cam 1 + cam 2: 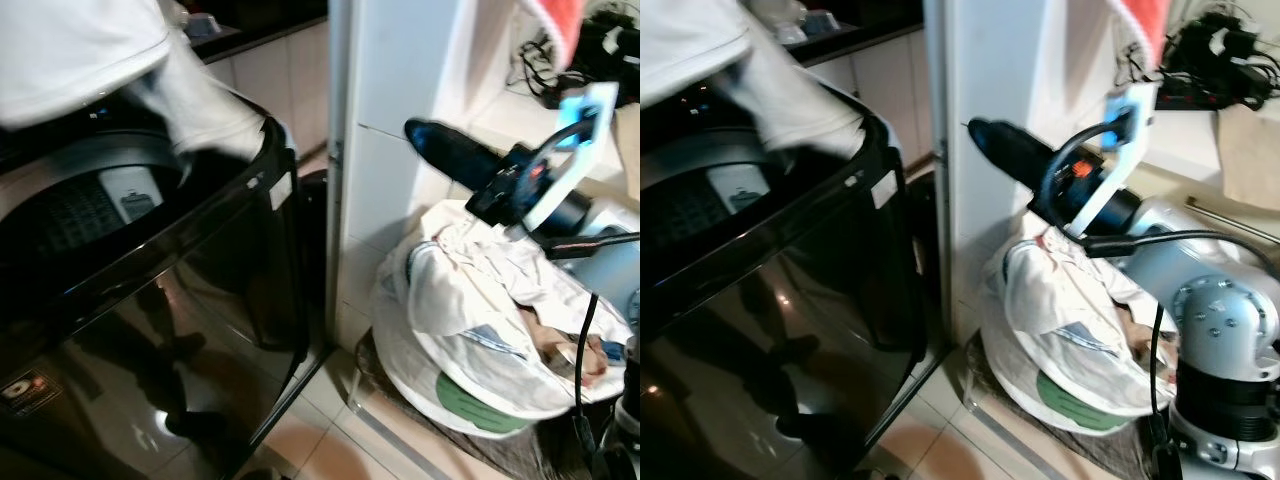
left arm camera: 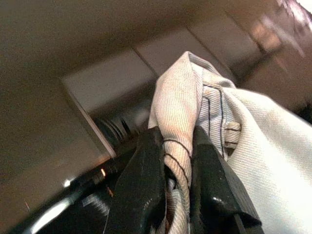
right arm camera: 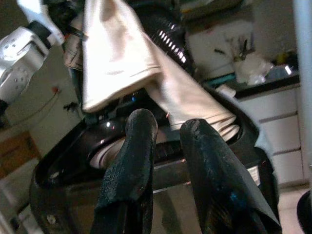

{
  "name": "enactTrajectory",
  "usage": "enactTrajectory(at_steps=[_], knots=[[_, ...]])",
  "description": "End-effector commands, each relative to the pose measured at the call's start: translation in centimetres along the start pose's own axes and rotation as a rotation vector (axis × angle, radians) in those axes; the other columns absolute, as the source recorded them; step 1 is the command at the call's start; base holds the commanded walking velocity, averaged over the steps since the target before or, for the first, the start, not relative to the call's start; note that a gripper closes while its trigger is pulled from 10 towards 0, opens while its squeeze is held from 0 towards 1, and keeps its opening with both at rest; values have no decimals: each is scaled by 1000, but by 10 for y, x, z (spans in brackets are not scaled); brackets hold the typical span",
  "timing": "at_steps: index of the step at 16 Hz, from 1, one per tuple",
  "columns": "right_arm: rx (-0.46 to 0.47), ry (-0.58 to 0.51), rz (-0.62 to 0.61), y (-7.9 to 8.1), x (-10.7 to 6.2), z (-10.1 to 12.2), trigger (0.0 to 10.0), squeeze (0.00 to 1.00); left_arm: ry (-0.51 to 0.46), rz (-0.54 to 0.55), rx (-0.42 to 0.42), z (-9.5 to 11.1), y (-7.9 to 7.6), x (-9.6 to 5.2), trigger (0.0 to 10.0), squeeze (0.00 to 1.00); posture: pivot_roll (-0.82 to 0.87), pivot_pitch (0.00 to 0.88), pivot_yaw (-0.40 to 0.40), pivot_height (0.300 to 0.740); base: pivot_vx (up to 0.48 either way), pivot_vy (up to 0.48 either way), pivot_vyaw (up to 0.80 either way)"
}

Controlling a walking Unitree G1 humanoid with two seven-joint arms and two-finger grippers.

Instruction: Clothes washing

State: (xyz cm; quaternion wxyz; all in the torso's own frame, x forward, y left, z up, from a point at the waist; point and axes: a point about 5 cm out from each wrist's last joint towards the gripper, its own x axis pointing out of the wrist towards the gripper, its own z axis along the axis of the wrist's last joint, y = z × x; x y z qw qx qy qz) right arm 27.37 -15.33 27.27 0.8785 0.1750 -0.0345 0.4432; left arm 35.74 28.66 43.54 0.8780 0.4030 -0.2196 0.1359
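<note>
A black top-loading washing machine (image 1: 150,300) stands at the left with its lid up and its drum (image 1: 90,200) open. A white garment (image 1: 80,50) hangs over the opening, one end draped on the machine's rim. My left gripper (image 2: 175,146) is shut on a fold of this garment (image 2: 263,146), which has thin dark stripes. My right gripper (image 1: 418,132) hovers in the air between the washer and a heap of white clothes (image 1: 470,280) in a round white basket (image 1: 470,410) on the floor. Its fingers (image 3: 141,126) stand a little apart with nothing between them.
A white pillar (image 1: 390,100) rises between the washer and the basket. A dark round object (image 1: 312,200) sits in the narrow gap beside the washer. Cables (image 1: 540,60) lie on a ledge at the back right. Tiled floor (image 1: 330,430) lies in front.
</note>
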Motion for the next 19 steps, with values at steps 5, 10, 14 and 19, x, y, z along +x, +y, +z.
enactTrajectory(at_steps=[5, 10, 14, 19], knots=[[-106, 221, -7, 8, 0, -29, 10000, 0, 381, -378, 39, -62, -55, -14, 10000, 1000, -36, 0, 67, 740, 0, 0, 0], [-144, 276, -11, 6, -1, -37, 10000, 0, 513, -381, 129, -79, -19, -23, 10000, 1000, -24, 0, 52, 740, 0, 0, 0], [-197, 285, -317, -36, 0, -38, 10000, 0, 316, -438, -90, -56, -34, -17, 10000, 0, -17, 0, 40, 740, 0, 0, 0], [-158, 309, -705, -93, -20, -57, 10000, 1000, -55, -783, -579, 9, -139, -42, 10000, 0, -30, 0, 44, 740, 0, 0, 0]])
